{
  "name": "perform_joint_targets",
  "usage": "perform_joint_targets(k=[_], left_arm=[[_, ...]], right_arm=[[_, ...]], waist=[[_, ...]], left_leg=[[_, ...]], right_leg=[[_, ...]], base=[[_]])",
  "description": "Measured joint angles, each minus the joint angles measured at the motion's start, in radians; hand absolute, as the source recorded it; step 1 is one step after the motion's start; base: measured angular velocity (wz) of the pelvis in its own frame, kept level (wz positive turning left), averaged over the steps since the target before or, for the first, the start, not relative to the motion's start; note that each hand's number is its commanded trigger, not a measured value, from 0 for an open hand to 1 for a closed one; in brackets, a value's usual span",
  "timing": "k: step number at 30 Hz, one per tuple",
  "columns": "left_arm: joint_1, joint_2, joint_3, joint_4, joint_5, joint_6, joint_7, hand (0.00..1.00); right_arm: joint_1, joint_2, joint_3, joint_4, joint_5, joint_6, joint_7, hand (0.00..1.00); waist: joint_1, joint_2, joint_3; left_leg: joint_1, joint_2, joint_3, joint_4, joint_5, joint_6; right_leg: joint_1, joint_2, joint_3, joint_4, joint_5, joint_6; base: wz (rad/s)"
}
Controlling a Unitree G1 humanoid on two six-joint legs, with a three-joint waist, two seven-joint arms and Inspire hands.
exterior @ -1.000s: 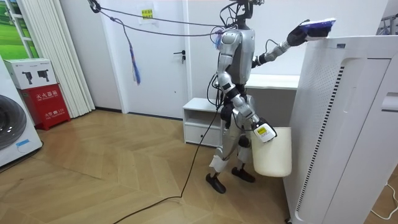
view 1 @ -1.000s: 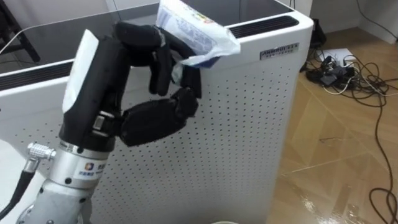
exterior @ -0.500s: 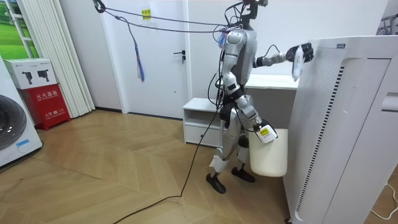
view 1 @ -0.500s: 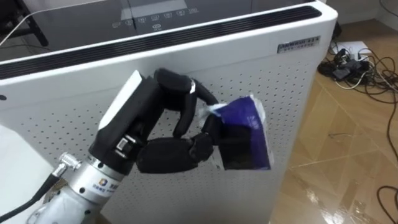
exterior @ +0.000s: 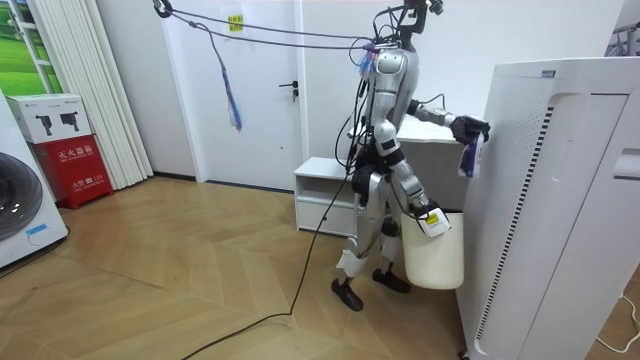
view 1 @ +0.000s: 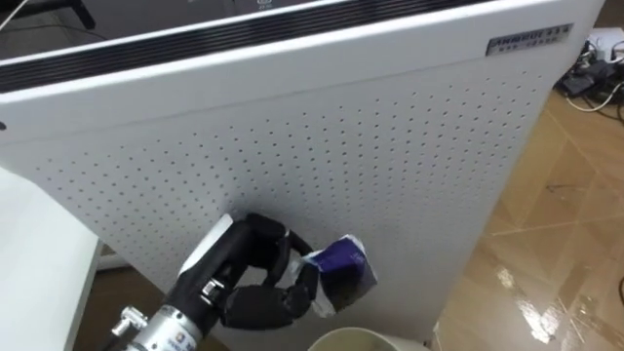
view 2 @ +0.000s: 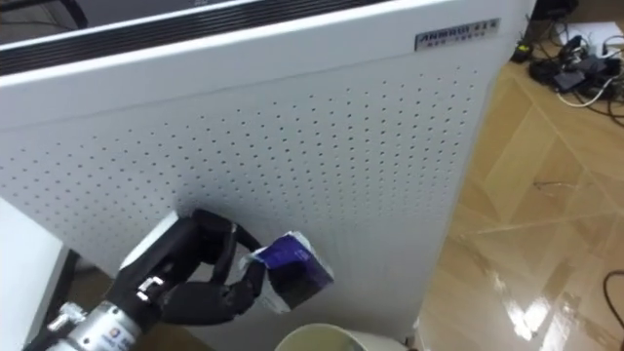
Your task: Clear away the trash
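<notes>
A crumpled purple-and-white wrapper [view 1: 341,273] [view 2: 292,268] is pinched in my left hand [view 1: 255,283] [view 2: 195,273], which comes in from the lower left. The hand holds it low against the perforated side of a tall white appliance [view 1: 341,127]. Just below the wrapper shows the rim of a white bin [view 1: 356,339]. In the room view I stand facing the appliance, with the left hand [exterior: 465,128] and the wrapper [exterior: 468,155] at chest height. My right hand [exterior: 424,214] hangs at my hip, gripping the white bin [exterior: 435,250] by its rim.
Tangled cables [view 2: 575,58] lie on the wooden floor to the right of the appliance. A white surface [view 1: 29,263] is at my left. In the room view a low white cabinet [exterior: 325,190] stands behind me, and a red box [exterior: 75,165] by a washing machine [exterior: 20,210].
My left hand has brought the wrapper down from the appliance's top edge along its perforated side to just above the bin. The head camera has tilted downward.
</notes>
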Motion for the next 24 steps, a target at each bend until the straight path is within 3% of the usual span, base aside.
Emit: perform_joint_targets(k=[5,9,13,15,16,24], left_arm=[[-0.002,-0.002,-0.051,0.088,0.011,0.009,-0.028,1.00],[-0.006,-0.006,-0.116,0.137,0.010,0.035,-0.058,1.00],[-0.013,-0.015,-0.163,0.182,0.010,0.044,-0.098,1.00],[-0.013,-0.019,-0.166,0.184,0.023,0.045,-0.134,0.69],[-0.014,-0.020,-0.167,0.189,0.023,0.045,-0.140,0.00],[-0.015,-0.027,-0.173,0.273,0.066,0.061,-0.178,0.00]], right_arm=[[0.000,0.001,0.022,0.006,0.000,0.000,-0.004,1.00],[-0.026,0.011,0.060,0.031,0.036,0.005,-0.004,1.00],[-0.036,0.022,0.061,0.053,0.055,0.013,-0.004,1.00],[-0.043,0.025,0.056,0.069,0.066,0.013,0.003,1.00],[-0.046,0.026,0.055,0.077,0.066,0.014,0.006,1.00],[-0.055,0.027,0.055,0.086,0.066,0.021,0.019,1.00]], waist=[[-0.007,-0.006,0.0038],[-0.010,-0.022,0.0133],[-0.018,-0.026,0.0144],[-0.028,-0.026,0.0143],[-0.029,-0.026,0.0143],[-0.033,-0.027,0.0139]], left_leg=[[-0.013,0.002,0.002,0.001,0.003,-0.001],[-0.021,0.007,0.006,0.001,0.003,-0.001],[-0.028,0.005,0.001,0.000,0.006,0.002],[-0.039,0.004,0.001,0.000,0.012,0.003],[-0.040,0.004,0.001,0.000,0.012,0.003],[-0.046,0.008,0.000,0.000,0.021,0.003]], right_leg=[[-0.017,-0.001,-0.001,0.010,0.000,0.000],[-0.031,-0.001,0.003,0.016,0.000,0.000],[-0.043,-0.002,0.000,0.017,0.000,0.000],[-0.048,-0.001,-0.002,0.022,0.000,-0.001],[-0.049,-0.001,-0.002,0.023,0.000,-0.001],[-0.066,0.000,0.009,0.036,0.001,-0.002]], base=[[0.01],[-0.05],[0.01],[0.05],[0.00],[0.00]])
